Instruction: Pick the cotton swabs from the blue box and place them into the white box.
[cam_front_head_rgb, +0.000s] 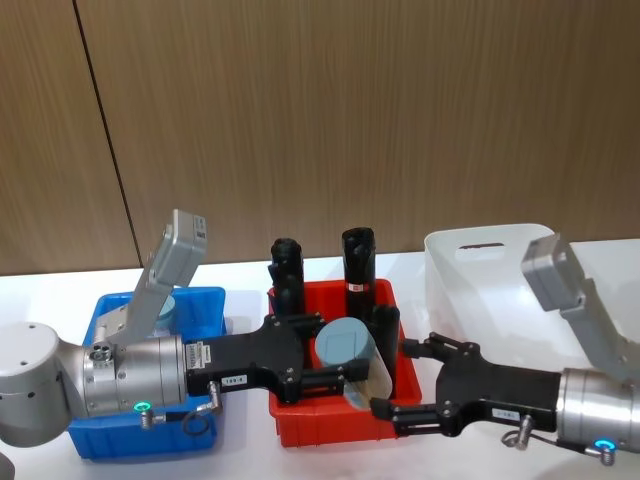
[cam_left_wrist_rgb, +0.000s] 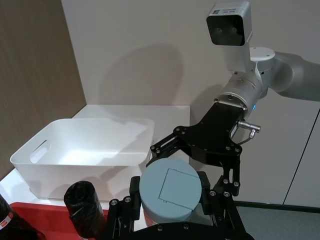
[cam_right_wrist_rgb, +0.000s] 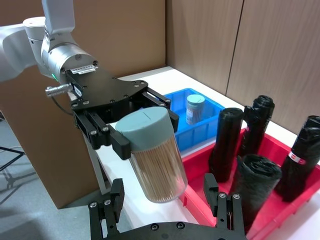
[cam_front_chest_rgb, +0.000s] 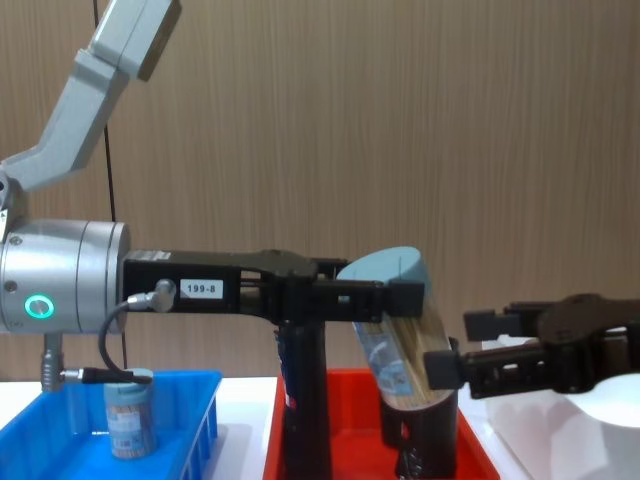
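Our left gripper (cam_front_head_rgb: 340, 355) clamps a small clear cylindrical cotton-swab tub (cam_front_chest_rgb: 395, 320) with a pale blue lid, tilted above the red plastic tray (cam_front_head_rgb: 330, 425). Our right gripper (cam_front_chest_rgb: 462, 345) faces it, spread wide, just beside the tub's base. By the right wrist sits the glossy white plastic bin (cam_front_head_rgb: 480, 260); under the left wrist, the bright blue slotted crate (cam_front_head_rgb: 205, 300).

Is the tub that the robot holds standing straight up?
No: in the chest view the cotton swab tub, held by the left gripper, leans with its bottom toward the right gripper.
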